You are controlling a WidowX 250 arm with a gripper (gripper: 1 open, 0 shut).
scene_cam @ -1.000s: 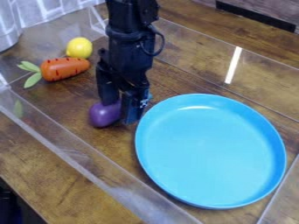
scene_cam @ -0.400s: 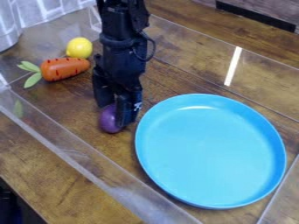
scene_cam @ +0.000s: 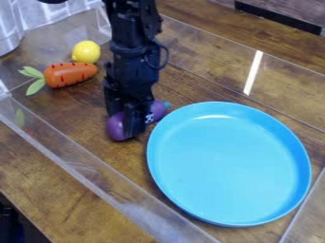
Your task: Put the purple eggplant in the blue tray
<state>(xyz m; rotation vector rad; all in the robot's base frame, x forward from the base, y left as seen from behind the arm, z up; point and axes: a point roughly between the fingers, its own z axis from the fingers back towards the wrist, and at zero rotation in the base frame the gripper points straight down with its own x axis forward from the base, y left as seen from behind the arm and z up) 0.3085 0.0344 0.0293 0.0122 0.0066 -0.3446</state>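
Purple and glossy, the small toy eggplant [scene_cam: 124, 124] lies on the dark wooden worktop [scene_cam: 76, 180], just left of the large round bright-blue plastic tray [scene_cam: 230, 161] and outside its raised rim. Part of the eggplant shows to the left of the robot's fingers and a smaller bit of purple shows to their right, near the tray's edge, so the toy sits across the grip rather than beside it.

Straight above it stands the black robot arm, pointing down, and its hand [scene_cam: 131, 118] is lowered right onto the eggplant. The dark fingers are drawn in against the purple body, closed on it from both sides. The eggplant appears to rest on the wood; no clear gap shows under it.

The blue tray holds nothing and takes up most of the right half of the view, its shallow rim catching a little light.

Farther back on the left, well apart from the hand, an orange toy carrot with green leaves [scene_cam: 66, 74] lies on its side, leaves pointing to the left. Just behind it sits a small yellow round fruit [scene_cam: 86, 51]. A low clear plastic wall [scene_cam: 38, 142] runs around the working area, its edges gleaming along the left and front.
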